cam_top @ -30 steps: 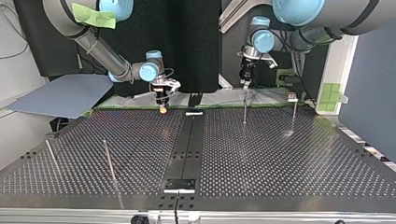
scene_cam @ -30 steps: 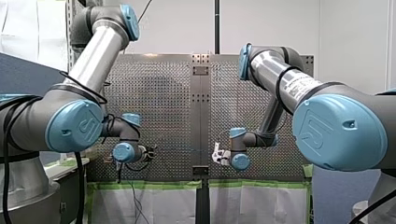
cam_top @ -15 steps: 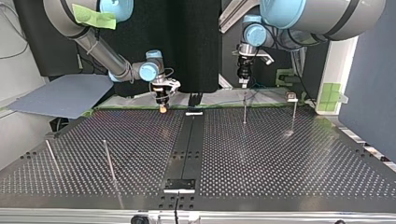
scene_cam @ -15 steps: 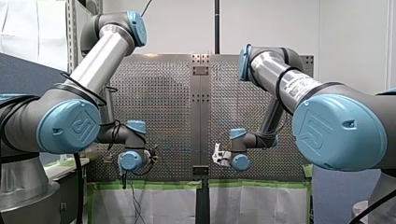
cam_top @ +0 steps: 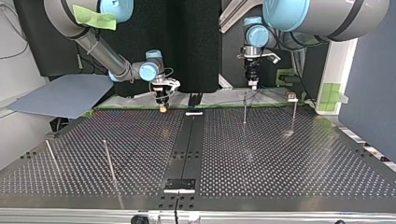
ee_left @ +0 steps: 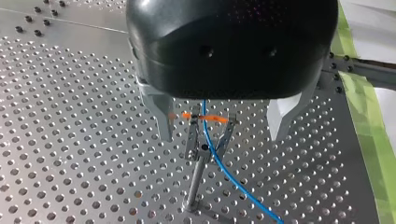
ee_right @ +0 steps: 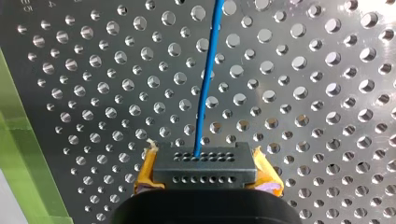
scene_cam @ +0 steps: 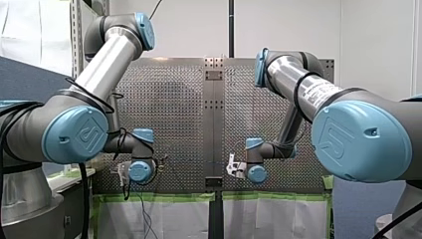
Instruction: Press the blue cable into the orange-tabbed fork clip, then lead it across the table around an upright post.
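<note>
In the left wrist view the blue cable (ee_left: 219, 164) lies in the orange-tabbed fork clip (ee_left: 205, 133), which stands on a thin post. My left gripper (ee_left: 222, 122) hangs open above the clip, its metal fingers (ee_left: 163, 119) wide apart on either side and touching nothing. In the top view this gripper (cam_top: 252, 84) is just above the clip (cam_top: 244, 97). My right gripper (ee_right: 203, 161), with yellow pads (ee_right: 145, 172), is shut on the blue cable (ee_right: 205, 93), which runs straight ahead of it over the perforated plate. It sits low at the far edge (cam_top: 162, 106).
A second post (cam_top: 294, 112) with a small clip head stands at the top view's right of the fork clip. Two bare upright posts (cam_top: 108, 158) (cam_top: 51, 156) stand at the near left. A black rail (cam_top: 187, 140) runs down the table's middle. Green tape lines the far edge.
My left gripper turned at the wrist and shifted slightly toward the top view's right, staying open. The right arm has not moved.
</note>
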{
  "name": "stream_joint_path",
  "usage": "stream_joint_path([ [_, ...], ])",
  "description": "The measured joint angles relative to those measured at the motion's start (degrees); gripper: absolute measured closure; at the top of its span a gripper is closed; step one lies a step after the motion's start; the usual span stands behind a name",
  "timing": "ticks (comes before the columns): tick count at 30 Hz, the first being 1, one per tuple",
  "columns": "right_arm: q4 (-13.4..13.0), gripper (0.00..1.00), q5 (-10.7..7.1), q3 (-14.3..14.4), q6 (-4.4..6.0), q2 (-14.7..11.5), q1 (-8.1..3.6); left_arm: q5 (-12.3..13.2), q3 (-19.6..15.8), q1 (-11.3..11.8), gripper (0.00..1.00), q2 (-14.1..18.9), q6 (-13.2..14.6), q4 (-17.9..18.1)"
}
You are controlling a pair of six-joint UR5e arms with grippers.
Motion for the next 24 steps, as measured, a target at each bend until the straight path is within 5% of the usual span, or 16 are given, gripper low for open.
stream_joint_path([
  [24,-0.5,1.00,-0.27,0.0,0.02,0.2,-0.19,1.9,0.0,0.7,0.00,0.0,-0.4,-0.5],
])
